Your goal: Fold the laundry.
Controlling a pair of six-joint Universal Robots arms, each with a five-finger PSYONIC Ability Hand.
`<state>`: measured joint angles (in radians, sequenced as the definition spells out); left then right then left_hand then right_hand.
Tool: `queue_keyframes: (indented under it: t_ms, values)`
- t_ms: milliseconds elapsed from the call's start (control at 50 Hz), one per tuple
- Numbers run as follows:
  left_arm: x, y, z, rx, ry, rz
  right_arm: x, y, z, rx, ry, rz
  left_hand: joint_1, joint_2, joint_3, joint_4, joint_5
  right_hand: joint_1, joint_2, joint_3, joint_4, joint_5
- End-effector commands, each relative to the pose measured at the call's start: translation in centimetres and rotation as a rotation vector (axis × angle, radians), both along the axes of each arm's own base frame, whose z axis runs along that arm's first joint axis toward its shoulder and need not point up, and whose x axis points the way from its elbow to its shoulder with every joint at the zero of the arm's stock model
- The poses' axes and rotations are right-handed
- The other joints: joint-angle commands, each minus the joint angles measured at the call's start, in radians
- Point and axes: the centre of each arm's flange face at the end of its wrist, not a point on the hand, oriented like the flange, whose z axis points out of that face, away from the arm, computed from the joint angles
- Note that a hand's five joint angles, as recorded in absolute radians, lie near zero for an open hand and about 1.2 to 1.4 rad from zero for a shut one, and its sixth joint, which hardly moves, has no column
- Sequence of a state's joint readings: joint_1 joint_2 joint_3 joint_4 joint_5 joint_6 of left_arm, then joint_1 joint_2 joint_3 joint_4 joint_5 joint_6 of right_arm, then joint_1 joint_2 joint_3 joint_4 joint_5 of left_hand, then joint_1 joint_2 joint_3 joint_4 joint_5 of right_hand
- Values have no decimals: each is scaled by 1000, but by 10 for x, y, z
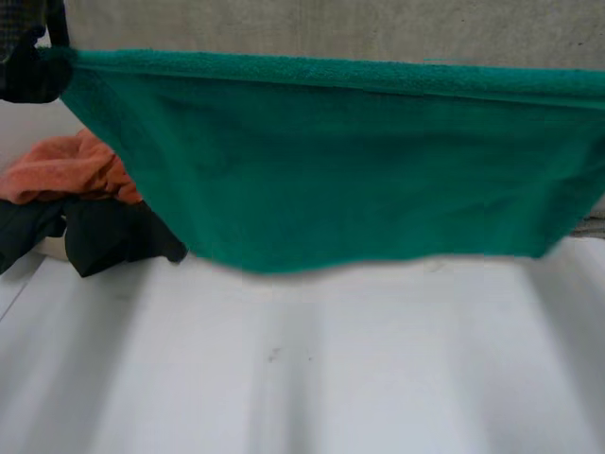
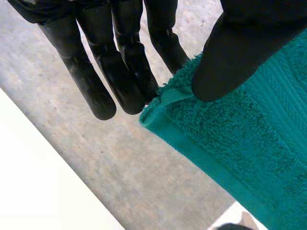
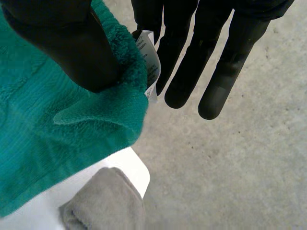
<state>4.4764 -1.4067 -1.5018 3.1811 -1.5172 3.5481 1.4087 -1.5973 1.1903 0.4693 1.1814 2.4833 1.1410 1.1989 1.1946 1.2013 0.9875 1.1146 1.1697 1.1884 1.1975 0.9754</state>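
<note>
The towel (image 1: 359, 170) is green and fluffy, and it hangs spread out wide in the air above the table (image 1: 331, 378). Its top edge is pulled almost straight. Its bottom edge looks to be just above the table top, but it is hard to tell if it touches. The left hand (image 2: 240, 52) has one top corner, with the thumb pressed on the front and straight fingers (image 2: 129, 81) behind, so that corner is pinched tight. The right hand (image 3: 72, 48) has the other top corner in the same way, thumb in front and fingers behind it. A small white label (image 3: 151, 67) sticks out at that corner. So the towel hangs down from both hands and lies between them. The step now seems to be laying the towel flat on the table so it can be folded. To do it well, both hands should come down together at the same speed, and stay far apart so the top edge stays tight. The bottom edge should land first, then the rest should be laid down smooth, with no bumps. Neither pinch should let go until the towel rests on the table. On the table's left side lies a pile with an orange cloth (image 1: 66, 170) and a black cloth (image 1: 104, 236). A grey cloth (image 3: 105, 201) sits at the table's right corner, so the towel should land between them.
</note>
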Motion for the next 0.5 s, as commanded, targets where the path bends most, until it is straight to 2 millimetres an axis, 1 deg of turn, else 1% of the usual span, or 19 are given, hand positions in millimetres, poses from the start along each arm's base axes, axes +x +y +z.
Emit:
queue_keyframes:
  t_ms: [20,40,60,80,100,120,140,200,220,260,280,300,320,340,360,400,440,500]
  values:
    - [-11,-37,-57,263,-85,-11,26,-14,-41,130,40,77,255,197,202,195,234,282,227,208,199,246]
    - [-12,-41,-65,288,-99,-11,28,-19,-49,153,47,77,255,197,202,195,234,282,227,208,199,246]
    - [-15,-55,-80,327,-132,-5,33,-26,-62,193,60,72,255,197,202,195,234,282,227,208,199,246]
    - [-18,-63,-88,342,-152,-7,35,-29,-68,208,66,67,255,197,202,195,234,282,227,208,199,246]
    - [-20,-66,-92,349,-162,-7,37,-37,-77,219,80,42,255,197,202,195,234,282,227,208,199,246]
    - [-24,-79,-101,354,-190,-7,38,-41,-79,215,85,34,255,197,202,195,234,282,227,208,199,246]
    - [-30,-93,-105,345,-204,-11,41,-51,-83,196,85,20,255,197,202,195,234,282,227,208,199,246]
    - [-42,-114,-102,295,-203,-24,47,-70,-87,135,84,2,255,197,202,195,234,282,227,208,199,246]
    - [-52,-128,-95,229,-186,-33,51,-83,-85,64,78,-7,255,197,202,195,234,282,227,208,199,246]
    - [-61,-142,-79,130,-153,-39,55,-96,-76,-34,64,-19,255,197,202,195,234,282,227,208,199,246]
    - [-65,-148,-69,70,-133,-40,58,-103,-68,-103,46,-26,255,197,202,195,234,282,227,208,199,246]
    - [-71,-157,-43,-69,-88,-38,61,-113,-49,-232,4,-42,255,197,202,195,234,282,227,208,199,246]
    - [-72,-161,-25,-161,-53,-32,63,-118,-36,-318,-34,-50,255,197,202,195,234,282,227,208,199,246]
    - [-73,-163,-11,-232,-24,-28,63,-121,-28,-376,-65,-55,255,197,202,195,234,282,227,208,199,246]
    - [-71,-165,11,-352,36,-16,63,-126,-9,-513,-137,-56,255,197,202,195,234,282,227,208,199,246]
    - [-67,-167,29,-453,95,11,62,-129,8,-635,-196,-54,255,197,202,195,234,282,227,208,199,246]
    - [-63,-167,42,-541,164,48,64,-129,20,-735,-241,-27,255,197,202,195,234,282,227,208,199,246]
    - [-62,-169,35,-518,171,65,67,-130,17,-739,-238,-11,255,197,202,195,234,282,227,208,199,246]
